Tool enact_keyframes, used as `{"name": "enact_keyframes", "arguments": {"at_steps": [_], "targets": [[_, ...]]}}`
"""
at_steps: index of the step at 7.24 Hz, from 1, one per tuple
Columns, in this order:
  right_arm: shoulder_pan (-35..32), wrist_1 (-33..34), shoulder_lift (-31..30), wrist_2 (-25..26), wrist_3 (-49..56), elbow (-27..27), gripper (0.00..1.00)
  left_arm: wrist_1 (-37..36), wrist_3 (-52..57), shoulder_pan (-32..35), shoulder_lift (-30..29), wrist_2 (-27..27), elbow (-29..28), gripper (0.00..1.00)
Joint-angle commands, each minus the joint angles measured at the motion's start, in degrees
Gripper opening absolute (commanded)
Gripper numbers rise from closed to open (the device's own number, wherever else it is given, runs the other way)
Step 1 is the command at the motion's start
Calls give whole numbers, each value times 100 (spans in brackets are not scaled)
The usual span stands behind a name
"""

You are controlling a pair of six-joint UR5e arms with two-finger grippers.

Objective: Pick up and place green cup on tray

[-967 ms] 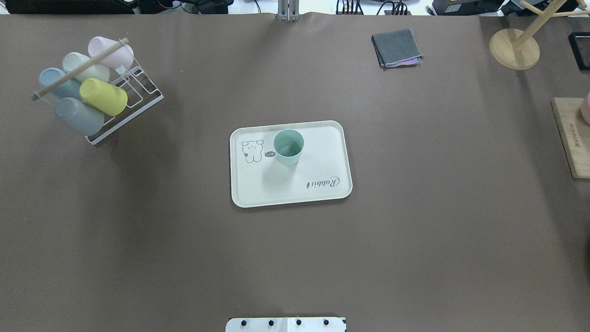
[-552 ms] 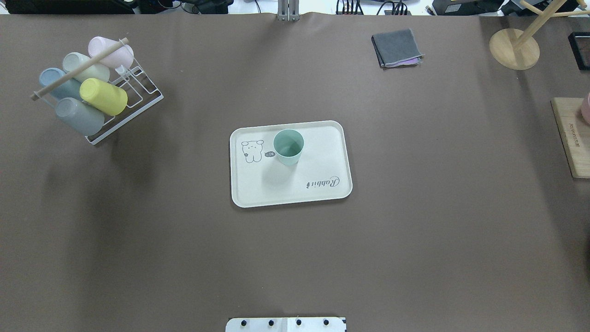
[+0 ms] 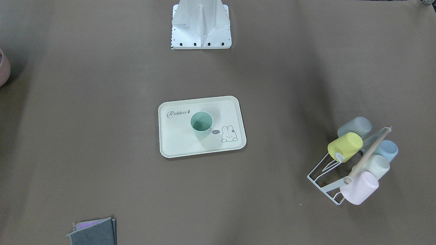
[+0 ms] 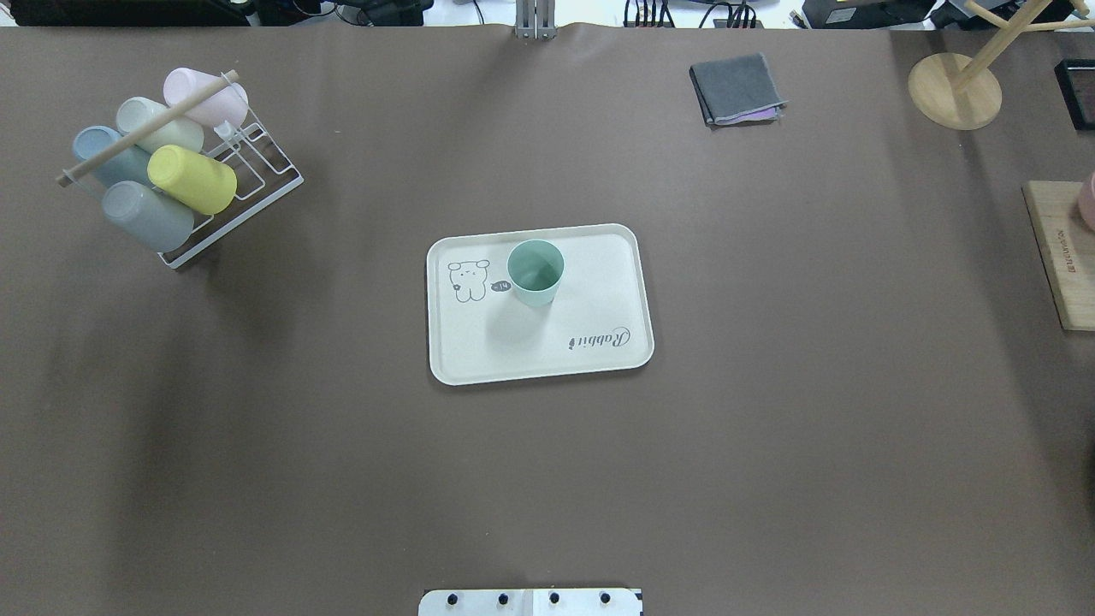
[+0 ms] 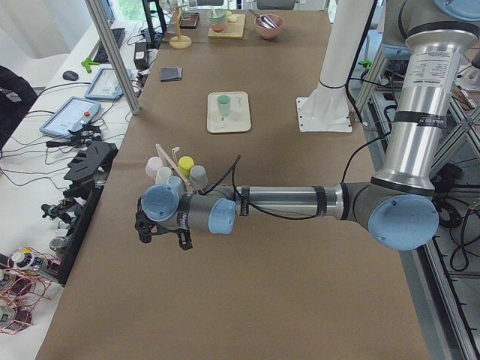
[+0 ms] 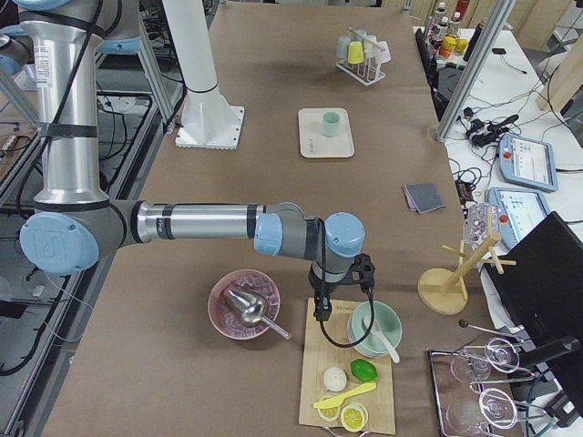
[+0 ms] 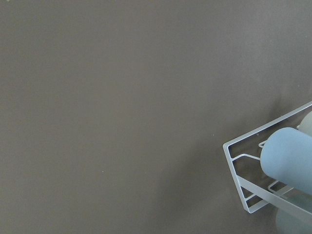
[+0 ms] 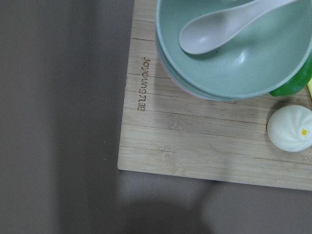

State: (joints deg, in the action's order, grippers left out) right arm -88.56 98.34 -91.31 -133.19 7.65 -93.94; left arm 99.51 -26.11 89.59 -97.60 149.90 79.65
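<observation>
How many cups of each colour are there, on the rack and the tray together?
Green cup, on the tray: 1
Yellow cup: 1
Pink cup: 1
Cream cup: 1
Blue cup: 1
Grey cup: 1
Total: 6

The tray [image 3: 177, 139] reads "Rabbit" — and "hi" beside its bunny [image 3: 229, 134].

The left arm [image 5: 285, 201] stretches out level, wrist bent so the left gripper [image 5: 160, 235] points down. The right arm [image 6: 191, 221] does likewise, right gripper [image 6: 322, 309] down. Both grippers are wide open.
</observation>
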Motion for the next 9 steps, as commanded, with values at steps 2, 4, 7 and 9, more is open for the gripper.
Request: {"name": "enact_keyframes", "arguments": {"at_steps": [2, 4, 7, 9], "targets": [[6, 1, -1, -22, 0, -2, 100, -11, 19, -28, 57, -459, 146, 99], [6, 1, 8, -31, -9, -2, 100, -577, 1942, 58, 22, -785, 181, 99], [6, -8, 8, -181, 0, -10, 100, -1364, 2023, 6, 82, -1461, 929, 99], [6, 1, 8, -181, 0, -28, 100, -1347, 2031, -2, 118, -1472, 825, 99]]}}
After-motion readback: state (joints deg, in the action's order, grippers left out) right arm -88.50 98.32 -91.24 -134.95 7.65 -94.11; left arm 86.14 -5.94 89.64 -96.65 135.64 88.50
